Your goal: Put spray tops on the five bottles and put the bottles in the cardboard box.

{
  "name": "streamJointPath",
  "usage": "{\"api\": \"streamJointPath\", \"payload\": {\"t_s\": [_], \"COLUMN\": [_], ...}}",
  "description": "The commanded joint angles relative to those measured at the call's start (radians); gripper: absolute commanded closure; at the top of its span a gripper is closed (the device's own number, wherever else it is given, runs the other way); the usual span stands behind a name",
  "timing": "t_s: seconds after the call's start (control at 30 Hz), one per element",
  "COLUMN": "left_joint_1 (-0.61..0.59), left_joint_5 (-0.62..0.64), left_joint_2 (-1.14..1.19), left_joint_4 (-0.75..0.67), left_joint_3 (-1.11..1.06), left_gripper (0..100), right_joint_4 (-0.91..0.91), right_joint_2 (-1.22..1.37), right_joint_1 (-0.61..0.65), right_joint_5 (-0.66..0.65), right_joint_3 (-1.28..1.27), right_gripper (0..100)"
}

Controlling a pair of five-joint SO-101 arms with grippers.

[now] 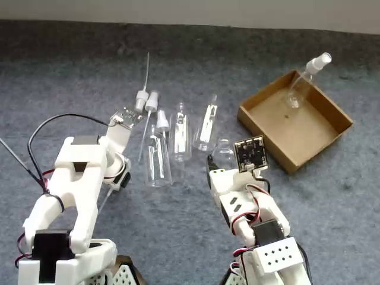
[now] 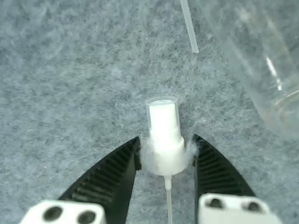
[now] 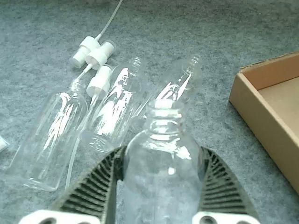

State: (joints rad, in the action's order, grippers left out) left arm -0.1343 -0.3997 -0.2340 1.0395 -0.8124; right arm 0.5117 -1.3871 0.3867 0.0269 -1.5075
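My left gripper (image 2: 167, 140) is low on the grey carpet, closing on the collar of a white spray top (image 2: 163, 121) whose thin tube (image 1: 107, 199) trails back under the arm. In the high view this gripper (image 1: 122, 175) sits left of the lying bottles. My right gripper (image 3: 159, 186) is shut on a clear bottle (image 3: 161, 163) without a top, its open neck pointing away; from above the bottle (image 1: 224, 147) shows just ahead of the wrist. Three more clear bottles (image 1: 157, 157) (image 1: 180, 133) (image 1: 206, 124) lie side by side. The cardboard box (image 1: 323, 139) holds one topped bottle (image 1: 309, 74) leaning on its far corner.
Three loose spray tops (image 1: 141, 98) (image 1: 152, 101) (image 1: 161, 122) lie at the bottles' far ends, their long tubes (image 1: 146, 68) sticking out. The box wall (image 3: 261, 112) is close beside the held bottle. Open carpet lies between the two arms and in front of the box.
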Motion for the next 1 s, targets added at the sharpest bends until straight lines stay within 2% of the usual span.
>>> {"api": "streamJointPath", "payload": {"t_s": [0.0,0.57,0.77,0.97], "left_joint_1": [0.025,0.025,0.025,0.025], "left_joint_5": [-0.009,-0.011,-0.008,-0.011], "left_joint_2": [0.002,0.004,0.004,0.004], "left_joint_4": [0.008,0.009,0.054,0.066], "left_joint_3": [0.016,0.036,0.042,0.036], "left_gripper": [98,97,89,91], "right_joint_4": [-0.031,-0.031,-0.031,-0.031], "right_joint_2": [-0.019,-0.019,-0.019,-0.019], "right_joint_1": [-0.001,-0.001,-0.001,-0.001], "right_joint_5": [0.008,0.008,0.008,0.008], "right_joint_3": [0.012,0.012,0.012,0.012], "right_gripper": [86.6,86.6,86.6,86.6]}}
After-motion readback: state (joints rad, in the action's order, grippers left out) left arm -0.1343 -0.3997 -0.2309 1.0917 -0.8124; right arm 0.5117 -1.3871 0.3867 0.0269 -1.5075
